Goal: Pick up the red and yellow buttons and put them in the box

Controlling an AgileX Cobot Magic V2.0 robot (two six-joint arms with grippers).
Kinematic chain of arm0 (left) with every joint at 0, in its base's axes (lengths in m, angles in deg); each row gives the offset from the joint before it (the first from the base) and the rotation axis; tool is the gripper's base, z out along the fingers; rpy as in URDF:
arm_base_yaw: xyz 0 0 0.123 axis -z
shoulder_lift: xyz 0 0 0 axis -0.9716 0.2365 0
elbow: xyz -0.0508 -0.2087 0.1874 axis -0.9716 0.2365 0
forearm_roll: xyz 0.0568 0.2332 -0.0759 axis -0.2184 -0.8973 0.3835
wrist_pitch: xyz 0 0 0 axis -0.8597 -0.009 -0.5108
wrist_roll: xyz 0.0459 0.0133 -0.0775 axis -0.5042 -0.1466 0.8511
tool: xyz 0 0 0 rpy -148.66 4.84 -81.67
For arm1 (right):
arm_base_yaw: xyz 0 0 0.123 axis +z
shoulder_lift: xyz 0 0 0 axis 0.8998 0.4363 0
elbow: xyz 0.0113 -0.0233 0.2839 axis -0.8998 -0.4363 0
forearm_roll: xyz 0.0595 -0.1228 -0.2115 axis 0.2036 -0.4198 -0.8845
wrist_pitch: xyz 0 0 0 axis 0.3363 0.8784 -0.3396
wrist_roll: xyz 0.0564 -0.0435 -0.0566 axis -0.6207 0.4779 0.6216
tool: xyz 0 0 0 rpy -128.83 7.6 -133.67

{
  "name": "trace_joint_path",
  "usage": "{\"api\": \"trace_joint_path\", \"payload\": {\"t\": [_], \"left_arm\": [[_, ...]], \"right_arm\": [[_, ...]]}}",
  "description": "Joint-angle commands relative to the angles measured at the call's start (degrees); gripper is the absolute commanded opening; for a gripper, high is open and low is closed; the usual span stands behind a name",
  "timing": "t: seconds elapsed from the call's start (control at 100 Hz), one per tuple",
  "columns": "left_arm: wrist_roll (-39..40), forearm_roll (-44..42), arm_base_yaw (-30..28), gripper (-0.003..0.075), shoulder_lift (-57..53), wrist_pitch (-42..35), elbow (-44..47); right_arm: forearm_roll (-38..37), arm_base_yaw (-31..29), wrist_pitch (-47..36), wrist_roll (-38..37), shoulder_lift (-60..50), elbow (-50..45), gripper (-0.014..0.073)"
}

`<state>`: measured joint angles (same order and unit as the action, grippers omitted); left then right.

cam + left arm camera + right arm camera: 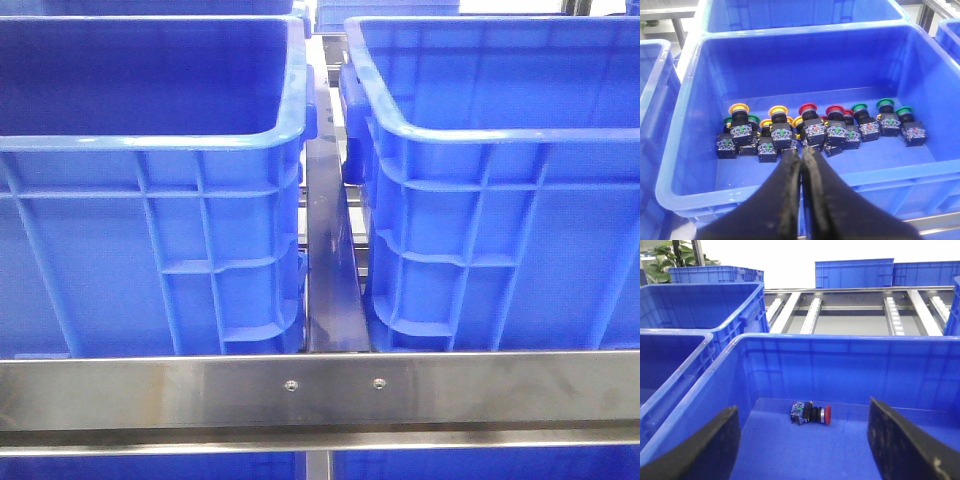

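Note:
Several push buttons lie in a row on the floor of a blue crate [805,65] in the left wrist view. Among them are yellow buttons [739,108], red buttons [808,108] and green ones [884,103]. My left gripper [802,152] hangs above the crate's near side, shut with nothing in it. The right wrist view looks into another blue box [850,370]. One red button [812,413] lies on its side on that floor. My right gripper [802,440] is open above it, well short of the button. Neither gripper appears in the front view.
Two tall blue crates [150,140] [480,130] fill the front view behind a steel rail [320,390], a narrow gap between them. More blue crates [695,305] stand beside the box. A roller conveyor [850,310] runs behind it.

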<state>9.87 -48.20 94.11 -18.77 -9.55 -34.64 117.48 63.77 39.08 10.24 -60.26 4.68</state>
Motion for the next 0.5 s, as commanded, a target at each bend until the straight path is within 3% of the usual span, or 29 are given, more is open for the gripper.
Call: {"api": "trace_joint_path", "payload": {"t": [0.0, 0.15, 0.41, 0.49], "left_arm": [[0.5, -0.4, -0.2, -0.0019, 0.7, -4.7, -1.4], [0.5, -0.4, -0.2, -0.0019, 0.7, -4.7, -1.4], [0.5, -0.4, -0.2, -0.0018, 0.7, -4.8, -1.4], [0.5, -0.4, -0.2, -0.0016, 0.7, -4.8, -1.4]], "right_arm": [[0.3, 0.0, -2.1, 0.5, -0.1, 1.3, 0.0527], [0.3, 0.0, -2.1, 0.5, -0.1, 1.3, 0.0377], [0.3, 0.0, -2.1, 0.5, -0.1, 1.3, -0.0064], [0.4, 0.0, -2.1, 0.5, -0.1, 1.3, -0.0066]]}}
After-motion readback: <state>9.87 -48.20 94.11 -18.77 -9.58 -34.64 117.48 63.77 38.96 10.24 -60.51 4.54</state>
